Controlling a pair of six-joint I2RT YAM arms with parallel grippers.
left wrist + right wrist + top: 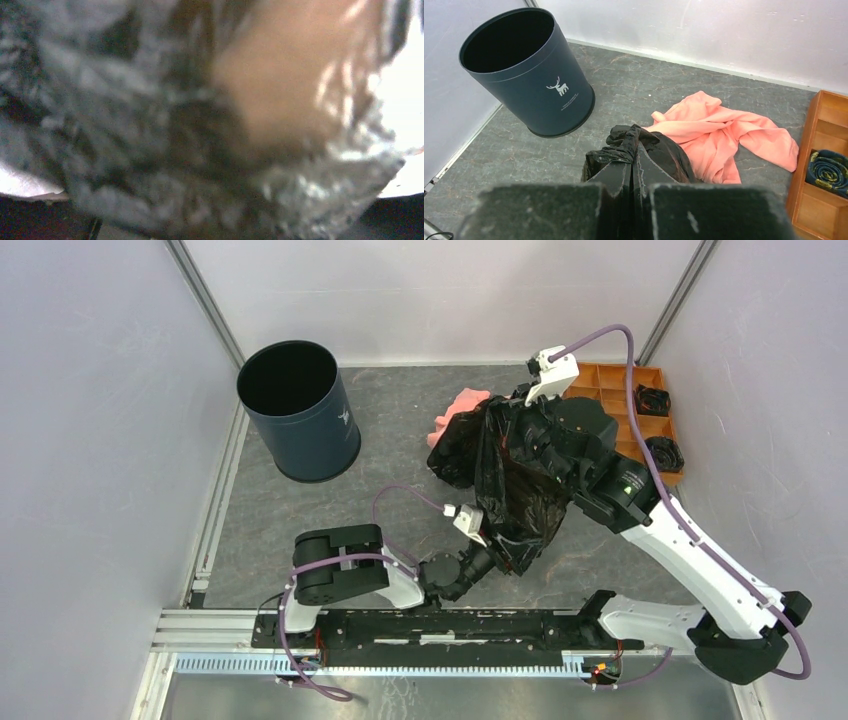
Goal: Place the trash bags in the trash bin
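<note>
Right tool (631, 161) is closed on a gathered, twisted bunch of the trash bag (515, 480). Its two dark fingers (611, 182) are pressed together, with the glossy black plastic pinched between the tips. Left tool (492, 558) reaches into the bag's lower end. Its tips are buried in plastic in the top view, and its own camera shows only blurred, wrinkled film close up, but the tool is open.

The bag is outside the trash bin (300, 415) and well apart from it, on the bin's right in the top view. Its long axis runs from the pinched end, about level with the bin, to the loose end nearer the arm bases than the bin is.

The bin stands upright on the table (400, 430), mouth open upward, inside black. Its navy wall bears a white deer mark (559, 88) with tiny white writing beneath, too small to read. A salmon-pink cloth (719, 130) lies just beside the bag's pinched end, on the same side of the bin. An orange tray (612, 390) sits farther still from the bin.
</note>
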